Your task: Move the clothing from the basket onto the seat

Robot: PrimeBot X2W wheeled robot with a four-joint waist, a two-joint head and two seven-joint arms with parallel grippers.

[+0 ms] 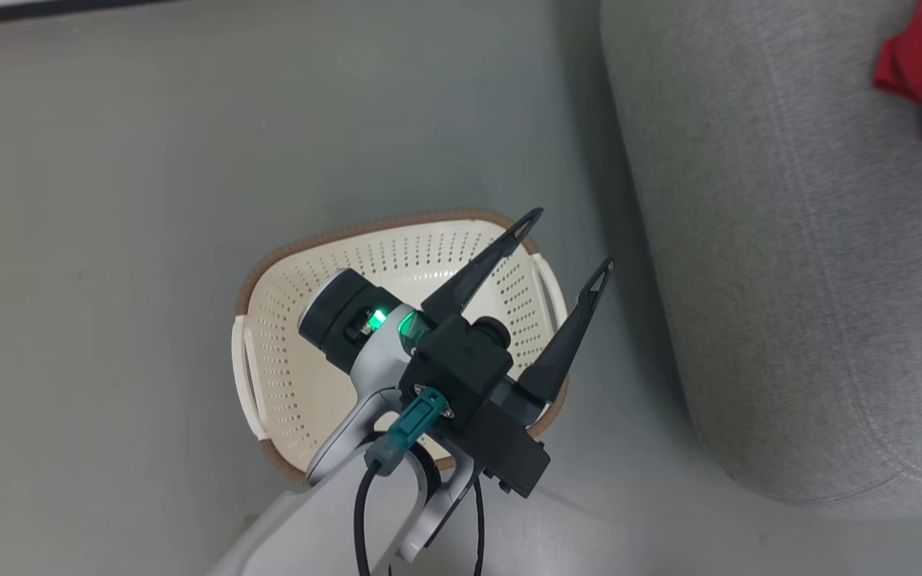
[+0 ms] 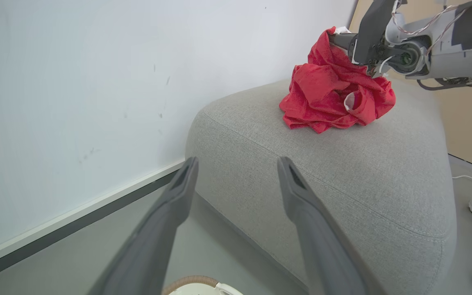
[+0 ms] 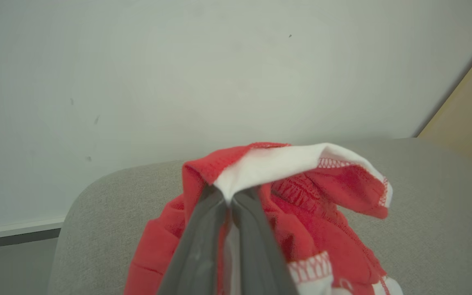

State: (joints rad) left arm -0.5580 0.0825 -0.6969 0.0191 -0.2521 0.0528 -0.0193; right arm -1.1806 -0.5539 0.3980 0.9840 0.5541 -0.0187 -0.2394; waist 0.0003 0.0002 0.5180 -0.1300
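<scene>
Looks like drop-off: right tool (image 3: 230, 196) pinches red clothing (image 2: 326, 98) on the seat (image 2: 342, 172), left tool (image 1: 573, 238) spread, so release next.

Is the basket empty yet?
Seemingly empty: the basket shows a bare perforated floor, though the left gripper hides part.

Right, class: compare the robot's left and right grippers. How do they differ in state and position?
The left gripper stands open and empty; the right gripper is shut on the clothing. The left gripper hangs over the basket; the right gripper is above the seat, where the clothing rests. Both have two long dark fingers.
</scene>
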